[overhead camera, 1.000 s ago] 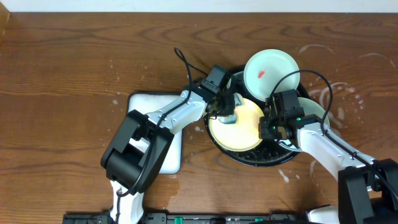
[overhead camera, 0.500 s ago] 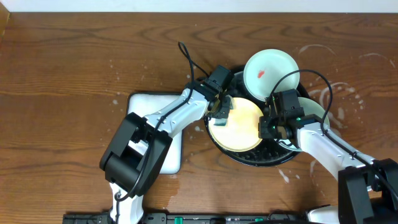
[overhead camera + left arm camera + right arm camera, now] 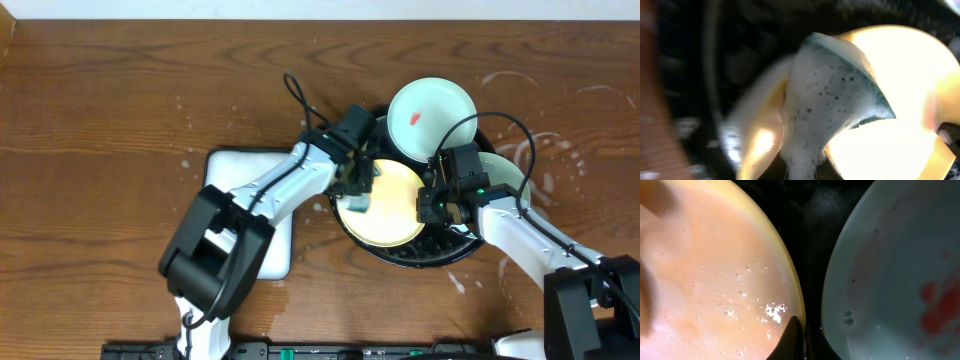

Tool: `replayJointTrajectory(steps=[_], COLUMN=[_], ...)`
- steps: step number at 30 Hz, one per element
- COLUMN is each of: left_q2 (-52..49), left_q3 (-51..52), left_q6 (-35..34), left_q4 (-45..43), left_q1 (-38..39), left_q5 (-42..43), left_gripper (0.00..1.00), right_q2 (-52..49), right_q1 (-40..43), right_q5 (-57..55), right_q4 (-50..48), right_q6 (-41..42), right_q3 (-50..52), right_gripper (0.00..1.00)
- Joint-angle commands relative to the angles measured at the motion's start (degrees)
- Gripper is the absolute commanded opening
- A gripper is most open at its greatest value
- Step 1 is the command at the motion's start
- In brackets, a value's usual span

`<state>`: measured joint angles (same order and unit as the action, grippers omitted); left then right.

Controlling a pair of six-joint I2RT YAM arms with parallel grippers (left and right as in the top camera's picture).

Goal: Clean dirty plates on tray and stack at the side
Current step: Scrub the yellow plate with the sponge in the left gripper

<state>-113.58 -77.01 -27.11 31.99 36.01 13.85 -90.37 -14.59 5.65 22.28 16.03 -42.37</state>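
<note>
Clamping sponge [image 3: 830, 95], left gripper [image 3: 358, 182] on yellow plate [image 3: 395, 215]; right gripper [image 3: 431, 207] at rim.

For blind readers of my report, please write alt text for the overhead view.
The left pincer presses a sponge onto a yellow plate in a black tray, while the right pincer sits at that plate's right edge. A mint-green plate with a red smear overlaps the tray's far rim; a white dish lies left on the table.
</note>
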Motion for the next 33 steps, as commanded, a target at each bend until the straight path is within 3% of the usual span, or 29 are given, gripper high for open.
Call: replayJointTrajectory(steps=[1, 5, 14, 21, 24, 27, 30, 33], left_q2=[-4.8, -6.7, -6.9, -6.9, -6.9, -6.9, -6.9, -6.9], left_q3=[0.4, 0.4, 0.4, 0.4, 0.4, 0.4, 0.4, 0.4], left_q6=[-6.7, -10.7, -7.6, -7.9, -7.9, -7.5, -0.6, 7.1], left_q4=[0.5, -0.4, -15.2, -7.7, -0.1, 4.2, 1.2, -4.6], left_q1=[2.3, 3.3, 3.2, 3.2, 2.4, 1.3, 0.7, 0.7], left_q5=[4.6, 5.0, 5.1, 7.4, 0.6, -12.7, -21.9, -22.5], left_gripper=[0.08, 0.08, 0.08, 0.08, 0.08, 0.08, 0.07, 0.07], right_q2=[-0.9, -0.9, -0.9, -0.9, -0.9, -0.9, -0.9, -0.9], right_q1=[0.2, 0.2, 0.2, 0.2, 0.2, 0.2, 0.2, 0.2], right_q5=[-3.6, -3.6, -3.6, -3.6, -3.6, -3.6, -3.6, -3.6], right_q4=[1.5, 1.4, 1.1, 1.1, 1.1, 1.0, 1.0, 1.1], right_q6=[-1.3, -1.3, -1.3, -1.3, -1.3, -1.3, -1.3, -1.3], right_q3=[0.8, 0.8, 0.8, 0.8, 0.8, 0.8, 0.8, 0.8], right_gripper=[0.01, 0.01, 0.01, 0.01, 0.01, 0.01, 0.01, 0.01])
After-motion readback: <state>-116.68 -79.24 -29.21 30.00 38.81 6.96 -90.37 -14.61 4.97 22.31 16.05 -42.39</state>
